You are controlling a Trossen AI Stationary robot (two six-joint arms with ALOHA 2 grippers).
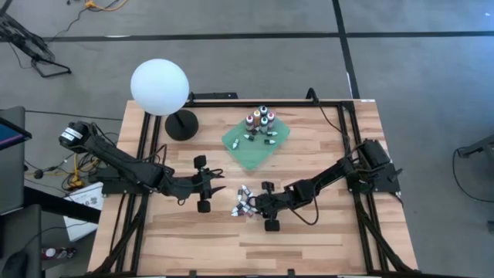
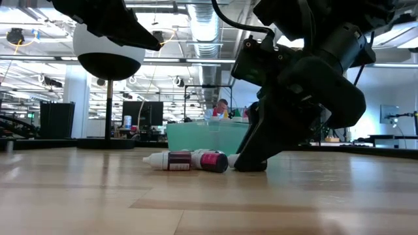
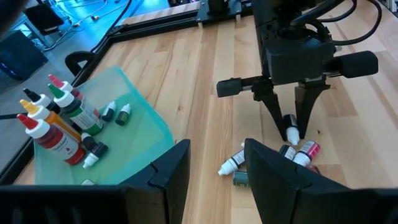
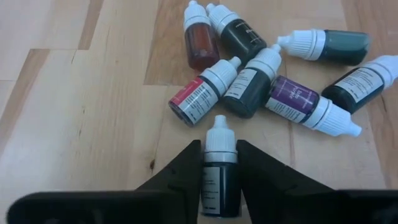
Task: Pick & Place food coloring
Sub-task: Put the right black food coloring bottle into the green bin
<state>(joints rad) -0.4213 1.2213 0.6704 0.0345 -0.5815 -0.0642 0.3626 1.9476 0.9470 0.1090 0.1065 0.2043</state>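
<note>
Table (image 1: 324,239) seen from above. Green bin stands near the far edge, about midway along it; a cluster of upright bottles (image 1: 261,119) stands on its far part, with small vials (image 1: 261,138) lying just nearer. Lamp base (image 1: 181,124) stands left of the bin, towards the far left corner. A heap of lying bottles (image 1: 242,202) rests on the bare table near the centre, nearer than the bin. Right gripper (image 1: 252,207) reaches it from the right, closed on one bottle (image 4: 220,174) just beside the heap. Left gripper (image 1: 219,185) hangs left of the heap, apart from it
</note>
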